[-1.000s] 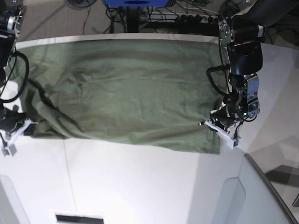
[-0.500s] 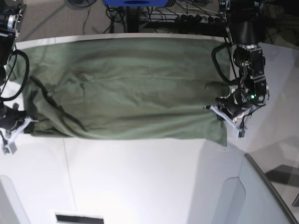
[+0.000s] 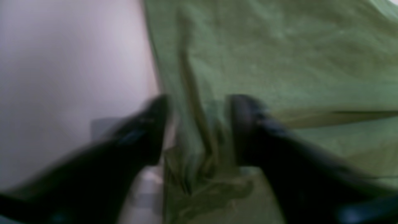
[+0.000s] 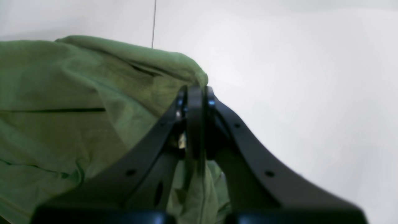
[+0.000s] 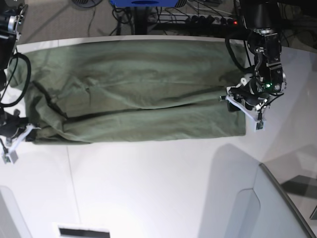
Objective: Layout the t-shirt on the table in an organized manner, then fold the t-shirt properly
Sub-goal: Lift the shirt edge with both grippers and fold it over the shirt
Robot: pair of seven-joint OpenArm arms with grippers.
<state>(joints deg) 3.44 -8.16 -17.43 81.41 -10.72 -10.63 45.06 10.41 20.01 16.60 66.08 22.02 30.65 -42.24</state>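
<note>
The olive-green t-shirt [image 5: 138, 89] lies stretched across the far half of the white table [image 5: 148, 188], folded lengthwise with a straight near edge. My left gripper [image 5: 242, 110] is at the shirt's right end. In the left wrist view, which is blurred, the left gripper [image 3: 199, 130] has its jaws apart with a bunched ridge of t-shirt [image 3: 279, 46] between them. My right gripper [image 5: 21, 133] is at the shirt's left near corner. In the right wrist view the right gripper [image 4: 194, 93] is shut on a fold of the t-shirt [image 4: 62, 93].
A grey angled panel [image 5: 277, 208] fills the near right corner. Cables and a blue base [image 5: 143, 4] lie on the floor past the table's far edge. A thin dark seam [image 5: 72, 183] runs down the tabletop, and a dark label [image 5: 84, 231] sits at its near edge.
My left gripper moved toward the far side, pulling the shirt's right near corner back so the near edge runs straight, and its jaws have opened. The right gripper stayed put.
</note>
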